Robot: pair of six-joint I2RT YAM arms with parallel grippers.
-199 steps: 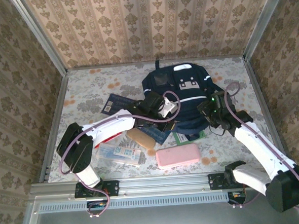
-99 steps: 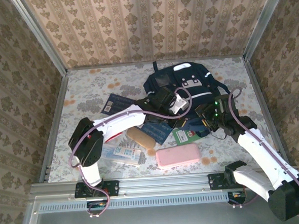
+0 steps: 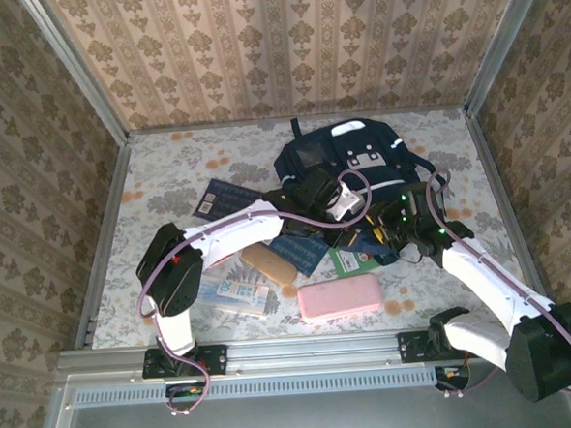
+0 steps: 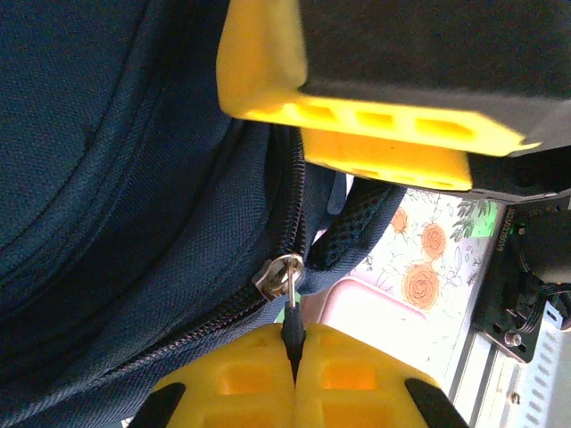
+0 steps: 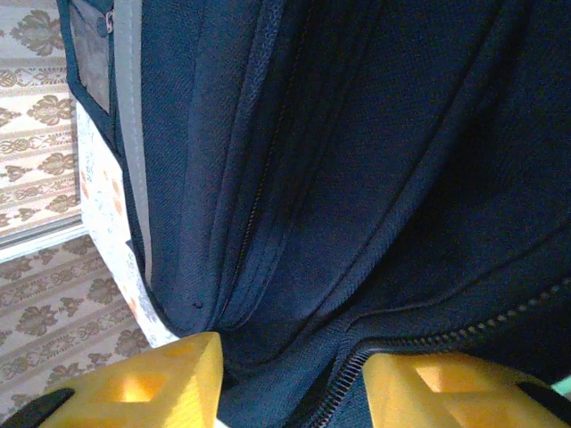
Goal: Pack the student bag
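Two yellow fingers of the left gripper (image 4: 293,379) are pinched together on the zipper pull (image 4: 287,299) of the student bag (image 3: 360,156), which lies toward one o'clock from the middle of the table (image 3: 167,173). The right gripper (image 5: 293,383) straddles a fold of the bag's fabric; I cannot tell whether it clamps. The step in hand looks like unzipping. The next move calls for drawing the pull along the teeth with the fabric braced.
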